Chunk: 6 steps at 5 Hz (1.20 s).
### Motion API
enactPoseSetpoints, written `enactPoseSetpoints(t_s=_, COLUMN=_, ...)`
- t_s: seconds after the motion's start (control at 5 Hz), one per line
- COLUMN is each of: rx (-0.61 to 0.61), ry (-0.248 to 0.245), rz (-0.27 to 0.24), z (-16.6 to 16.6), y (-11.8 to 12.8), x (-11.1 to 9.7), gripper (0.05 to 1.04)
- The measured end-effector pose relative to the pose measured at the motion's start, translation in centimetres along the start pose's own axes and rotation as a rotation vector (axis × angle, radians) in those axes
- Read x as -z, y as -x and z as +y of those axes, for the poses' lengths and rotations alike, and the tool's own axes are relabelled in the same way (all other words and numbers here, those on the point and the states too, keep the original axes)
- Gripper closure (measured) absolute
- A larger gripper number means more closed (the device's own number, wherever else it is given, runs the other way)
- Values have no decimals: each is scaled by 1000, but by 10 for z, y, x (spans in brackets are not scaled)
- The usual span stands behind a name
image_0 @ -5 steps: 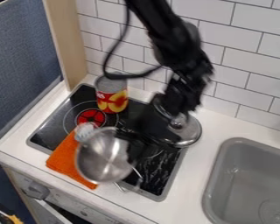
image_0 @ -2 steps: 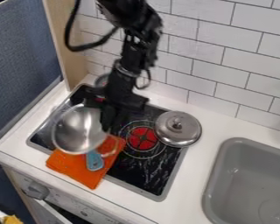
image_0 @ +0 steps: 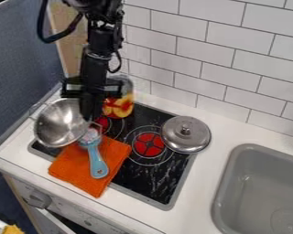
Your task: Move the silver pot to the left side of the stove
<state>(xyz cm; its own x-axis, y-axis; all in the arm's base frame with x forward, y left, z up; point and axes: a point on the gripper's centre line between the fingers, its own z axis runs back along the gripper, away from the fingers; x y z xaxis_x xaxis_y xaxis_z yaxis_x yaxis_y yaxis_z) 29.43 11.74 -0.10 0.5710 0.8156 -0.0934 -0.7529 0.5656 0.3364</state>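
Over the left side of the stove (image_0: 145, 182), the black gripper (image_0: 86, 114) hangs down at the right rim of the silver pot (image_0: 59, 123). It appears to hold the pot by that rim, though its fingertips are partly hidden there. The pot is tilted, its open inside facing the camera, with a thin wire handle at its upper left. Part of the left burner shows to the right of the gripper.
A can with fruit on its label (image_0: 119, 104) stands behind the left burner. An orange cloth (image_0: 82, 173) and a blue-handled brush (image_0: 96, 157) lie at the stove's front left. A silver lid (image_0: 186, 134) rests right of the right burner; a grey sink (image_0: 259, 192) is further right.
The arm has swung left across the stove, and the tilted pot has moved left with it. The right burner, the brush and the can have come into fuller view.
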Motion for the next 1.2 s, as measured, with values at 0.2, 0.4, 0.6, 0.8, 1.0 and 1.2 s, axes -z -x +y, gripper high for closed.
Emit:
enactPoseSetpoints(t_s=0.2, rx=-75, ry=6, rz=46, z=3, y=-23, x=9, gripper=1014)
enactPoseSetpoints(t_s=0.4, rx=-143, ry=-1, rz=57, z=7, y=-38, x=20, gripper=1014)
enactPoseSetpoints(t_s=0.6, rx=-168, ry=-39, rz=56, z=3, y=-49, x=24, gripper=1014)
enactPoseSetpoints(t_s=0.8, rx=-170, ry=-44, rz=55, z=3, y=-51, x=24, gripper=988)
enactPoseSetpoints(t_s=1.0, rx=-192, ry=-44, rz=54, z=3, y=-51, x=24, gripper=819)
enactPoseSetpoints(t_s=1.2, rx=-192, ry=-44, rz=58, z=4, y=-47, x=26, gripper=543)
